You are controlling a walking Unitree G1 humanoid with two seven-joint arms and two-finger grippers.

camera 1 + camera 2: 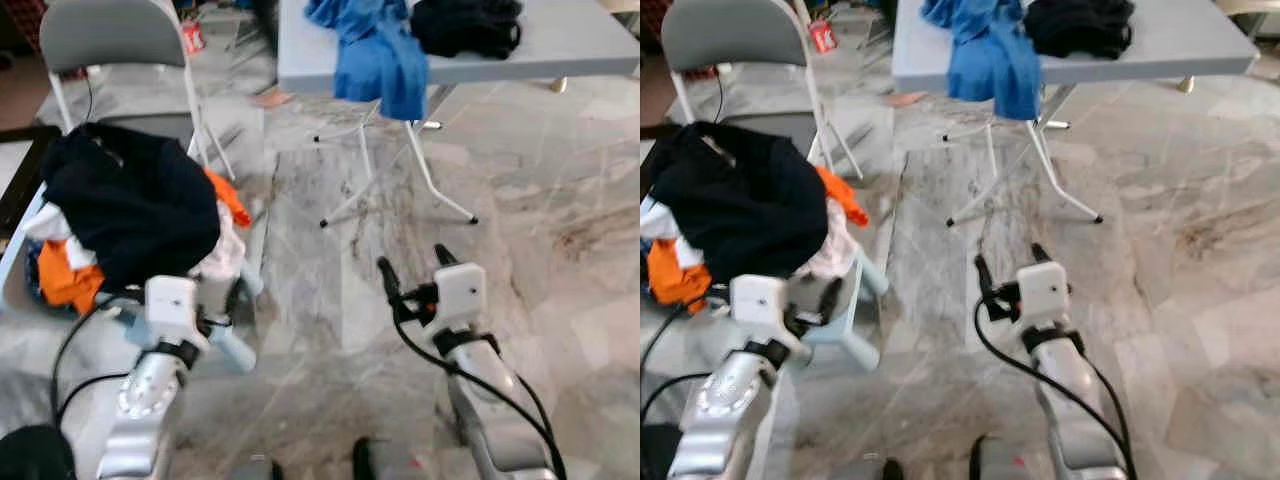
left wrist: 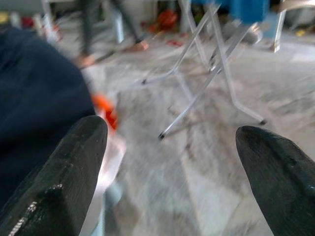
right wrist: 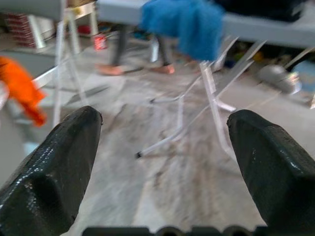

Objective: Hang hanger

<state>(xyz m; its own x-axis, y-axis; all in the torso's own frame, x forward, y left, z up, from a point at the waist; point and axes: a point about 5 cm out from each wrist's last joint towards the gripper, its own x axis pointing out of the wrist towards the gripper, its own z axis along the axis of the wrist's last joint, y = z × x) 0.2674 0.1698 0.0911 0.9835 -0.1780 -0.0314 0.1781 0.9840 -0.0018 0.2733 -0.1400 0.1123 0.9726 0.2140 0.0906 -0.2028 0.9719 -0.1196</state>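
Your left tool (image 2: 167, 172) hangs open and empty just beside the pile of clothes (image 1: 130, 205), its fingers (image 2: 64, 182) spread wide. Your right tool (image 3: 162, 172) is open too, holding nothing, high over the marble floor (image 1: 560, 250). Ahead, a blue garment (image 1: 375, 50) drapes off the grey surface (image 1: 580, 40), a black one (image 1: 468, 25) beside it. You cannot make out any hanger.

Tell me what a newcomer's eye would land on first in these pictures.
First, the heap of clothes on the robot's left, a dark navy garment on top with orange and white pieces beneath, beside a grey folding chair. Next, the bright blue cloth draped over the near edge of the grey folding table ahead, with a black garment beside it. In front, the left gripper and right gripper both stand open over marble floor.
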